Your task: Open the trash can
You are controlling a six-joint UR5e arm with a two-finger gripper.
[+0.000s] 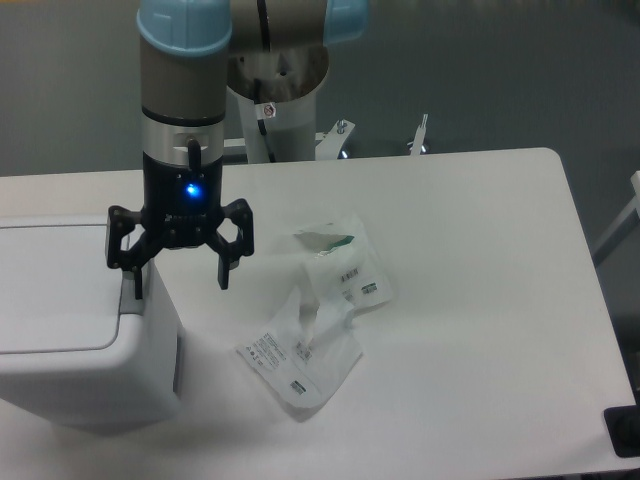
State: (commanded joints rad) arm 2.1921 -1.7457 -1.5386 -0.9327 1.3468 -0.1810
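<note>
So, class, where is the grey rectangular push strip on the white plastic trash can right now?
The grey push strip runs along the lid's right edge, at the table's left side, directly beneath the open gripper, whose left finger hangs over it.

Trash can [70, 330] on table [480, 300] left; wrappers [320, 320] right of it; claw [180, 282] above can's right edge.

The trash can [75, 320] fills the worktop [480, 300] at nine o'clock, its lid closed. The spread fingers [222, 268] straddle its right edge. Just beside, toward four o'clock, crumpled wrappers [318, 320] lie in the way. From three o'clock outward the worktop is bare.
</note>
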